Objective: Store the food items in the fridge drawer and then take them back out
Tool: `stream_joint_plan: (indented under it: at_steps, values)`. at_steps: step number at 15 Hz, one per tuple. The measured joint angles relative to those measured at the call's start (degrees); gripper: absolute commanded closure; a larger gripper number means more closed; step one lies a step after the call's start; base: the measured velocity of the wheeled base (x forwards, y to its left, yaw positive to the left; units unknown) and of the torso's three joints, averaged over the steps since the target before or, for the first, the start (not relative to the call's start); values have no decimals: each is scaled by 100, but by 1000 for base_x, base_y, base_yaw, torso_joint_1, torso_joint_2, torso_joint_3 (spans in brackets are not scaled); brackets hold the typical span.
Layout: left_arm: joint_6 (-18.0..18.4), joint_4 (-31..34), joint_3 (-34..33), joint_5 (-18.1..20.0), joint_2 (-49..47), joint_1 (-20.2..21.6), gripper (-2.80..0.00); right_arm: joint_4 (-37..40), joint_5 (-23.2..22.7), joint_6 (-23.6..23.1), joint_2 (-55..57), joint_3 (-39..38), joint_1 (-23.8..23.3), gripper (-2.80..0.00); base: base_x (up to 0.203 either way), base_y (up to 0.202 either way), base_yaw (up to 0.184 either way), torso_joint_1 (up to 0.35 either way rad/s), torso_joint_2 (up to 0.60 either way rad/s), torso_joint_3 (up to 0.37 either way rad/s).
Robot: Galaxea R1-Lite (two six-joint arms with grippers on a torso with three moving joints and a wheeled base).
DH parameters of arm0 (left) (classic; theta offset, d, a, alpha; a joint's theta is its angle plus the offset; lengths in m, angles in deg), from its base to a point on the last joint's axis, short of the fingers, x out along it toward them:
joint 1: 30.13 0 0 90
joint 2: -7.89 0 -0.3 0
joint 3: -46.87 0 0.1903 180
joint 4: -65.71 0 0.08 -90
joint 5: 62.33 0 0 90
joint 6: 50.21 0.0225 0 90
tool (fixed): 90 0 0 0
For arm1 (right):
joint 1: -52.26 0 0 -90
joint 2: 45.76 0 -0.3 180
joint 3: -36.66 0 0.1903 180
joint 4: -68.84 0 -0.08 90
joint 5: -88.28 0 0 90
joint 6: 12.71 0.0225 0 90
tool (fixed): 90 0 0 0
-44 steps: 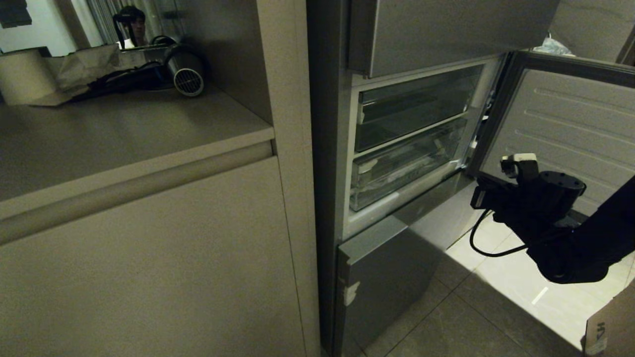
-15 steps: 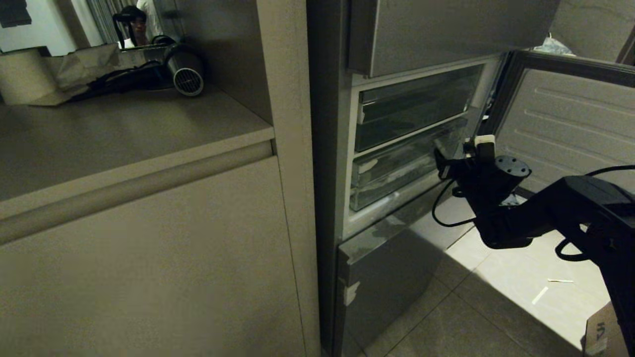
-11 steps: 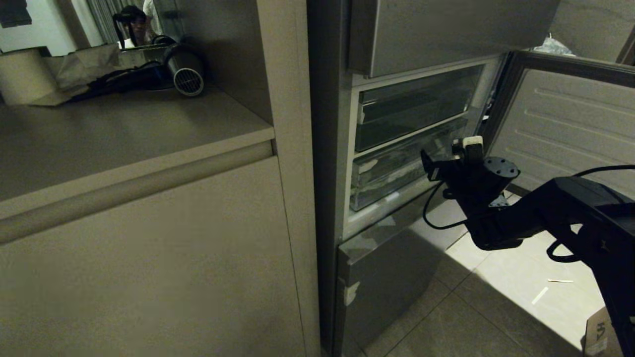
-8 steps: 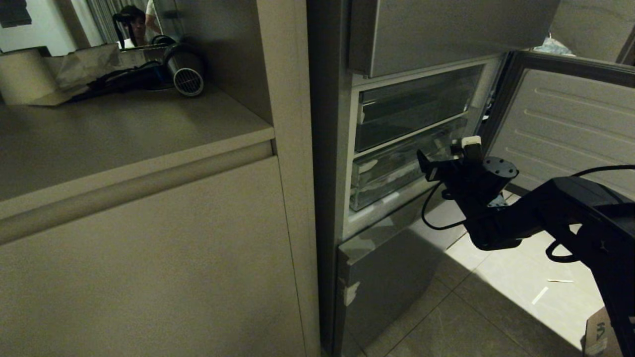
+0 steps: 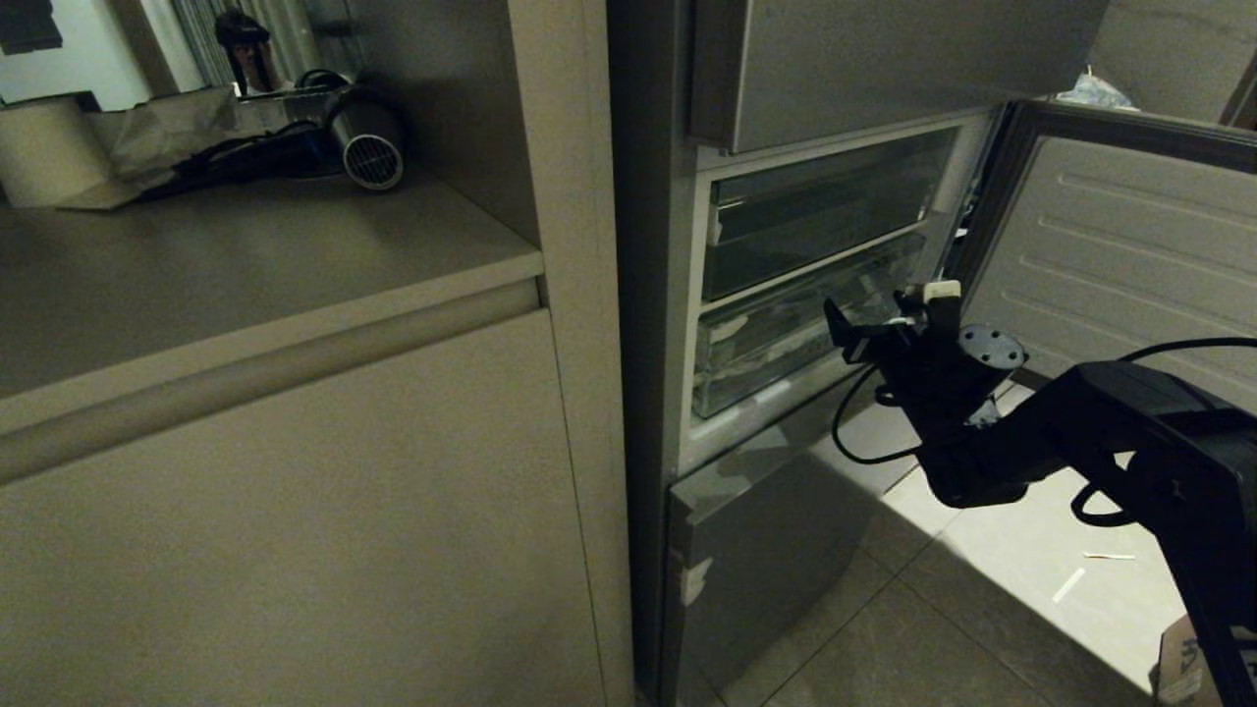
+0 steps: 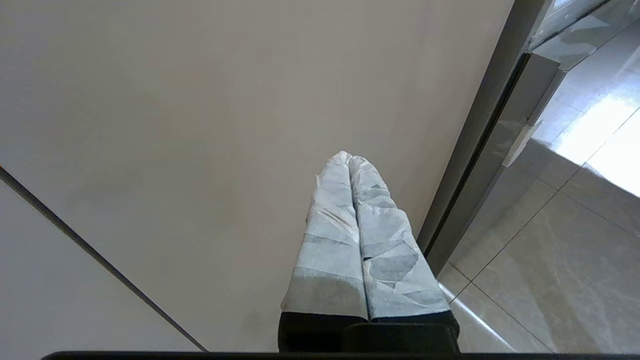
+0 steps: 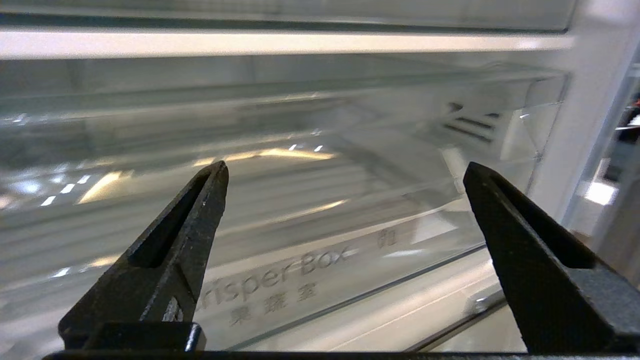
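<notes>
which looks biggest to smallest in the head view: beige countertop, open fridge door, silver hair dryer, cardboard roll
1. beige countertop
2. open fridge door
3 and 4. pale cardboard roll and silver hair dryer look alike, unranked.

Matte black right arm (image 5: 1110, 422) with bulky housings, a round grey screw-dotted cap, a small white block on top, a looping black cable beneath. Black wedge-shaped right gripper (image 7: 345, 172) fingers with hollow slots. Left gripper (image 6: 351, 160) fingers wrapped in pale blue-white tape, black base.
</notes>
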State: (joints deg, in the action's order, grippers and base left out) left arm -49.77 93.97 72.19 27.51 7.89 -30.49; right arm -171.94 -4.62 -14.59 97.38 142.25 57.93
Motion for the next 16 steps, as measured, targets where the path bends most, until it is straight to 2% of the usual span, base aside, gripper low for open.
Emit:
stream_joint_plan:
  at_steps: [2, 5, 8, 13, 16]
  values:
    - [0, -2, 0, 0, 0, 2, 0, 3, -293, 21, -63, -184, 52, -280, 0, 0, 0, 0, 0, 0]
    - [0, -2, -6, 0, 0, 2, 0, 22, -342, -46, -171, -437, 288, -280, 0, 0, 0, 0, 0, 0]
    - [0, -2, -5, 1, 0, 1, 0, 64, -110, -538, -188, -488, 335, -280, 0, 0, 0, 0, 0, 0]
    - [0, -2, 0, 0, 0, 0, 0, 53, 174, -842, -185, -475, 175, -280, 0, 0, 0, 0, 0, 0]
    - [0, -1, 0, 0, 0, 0, 0, 64, 354, -853, -129, -337, 130, -280, 0, 0, 0, 0, 0, 0]
